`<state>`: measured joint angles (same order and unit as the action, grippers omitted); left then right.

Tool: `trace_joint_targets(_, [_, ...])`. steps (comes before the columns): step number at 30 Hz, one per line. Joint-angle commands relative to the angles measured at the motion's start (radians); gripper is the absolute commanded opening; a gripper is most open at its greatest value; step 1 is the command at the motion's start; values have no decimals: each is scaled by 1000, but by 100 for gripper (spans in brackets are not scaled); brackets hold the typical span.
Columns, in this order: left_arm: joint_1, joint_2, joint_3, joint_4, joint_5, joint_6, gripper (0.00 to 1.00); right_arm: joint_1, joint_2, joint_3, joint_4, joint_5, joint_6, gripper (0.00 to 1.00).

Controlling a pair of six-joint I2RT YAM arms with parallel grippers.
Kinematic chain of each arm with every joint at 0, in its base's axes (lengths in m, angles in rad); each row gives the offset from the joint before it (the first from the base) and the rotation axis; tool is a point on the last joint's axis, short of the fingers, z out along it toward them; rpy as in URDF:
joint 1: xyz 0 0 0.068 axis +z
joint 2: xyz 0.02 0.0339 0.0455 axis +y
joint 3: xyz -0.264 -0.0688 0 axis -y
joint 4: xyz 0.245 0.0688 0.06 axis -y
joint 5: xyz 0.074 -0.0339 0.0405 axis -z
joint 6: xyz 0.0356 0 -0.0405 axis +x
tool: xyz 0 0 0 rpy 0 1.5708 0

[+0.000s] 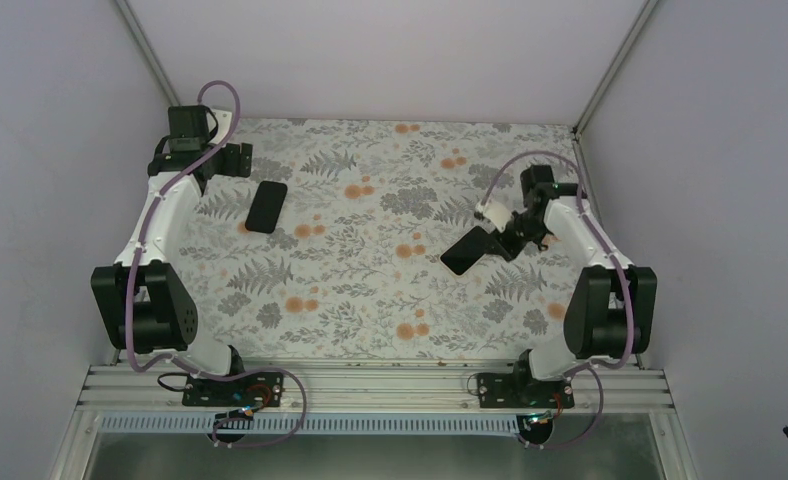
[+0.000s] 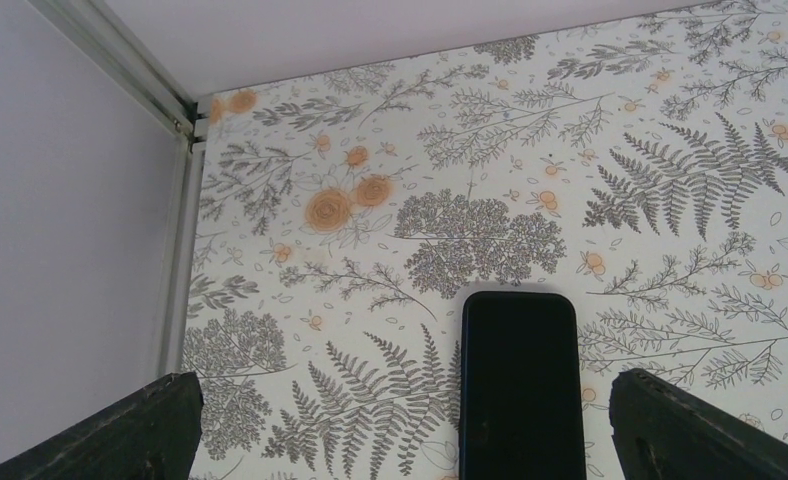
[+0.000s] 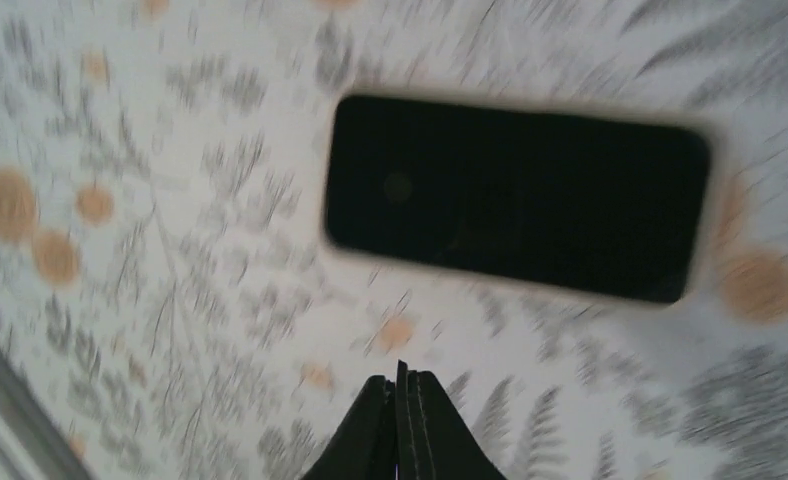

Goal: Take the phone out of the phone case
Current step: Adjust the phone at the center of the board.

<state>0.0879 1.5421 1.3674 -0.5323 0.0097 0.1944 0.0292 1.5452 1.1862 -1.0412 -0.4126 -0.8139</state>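
The black phone lies flat, screen up, far left; a second black slab lies well apart, right of centre.

A black rectangular phone lies flat on the far left part of the fern-and-flower printed cloth counter, its long side running roughly near to far. The left hand sits just behind it and to its left, by the far left corner. In that wrist view the phone lies ahead, between the two spread fingers, touching neither. Well to the right, a second dark rectangular slab lies on the counter ahead of the right hand, apart from its closed fingertips.
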Motion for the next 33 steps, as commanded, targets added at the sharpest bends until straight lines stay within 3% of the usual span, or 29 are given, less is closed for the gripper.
trace_joint_targets(1, [5, 2, -13, 33, -7, 5, 100, 47, -60, -149, -88, 112, -95, 3])
trace_joint_targets(7, [5, 11, 1, 22, -10, 3, 100, 147, -78, -251, 40, 141, 8, 3])
trace_joint_targets(16, [6, -21, -36, 31, -26, 9, 100, 94, 42, -259, 148, 256, 126, 4])
trace_joint_targets(23, [6, -26, -33, 31, -36, 9, 100, 24, 143, -174, 181, 302, 162, 4])
trace_joint_targets(33, [6, -29, -42, 38, -23, 10, 100, 17, 335, -19, 230, 346, 209, 4])
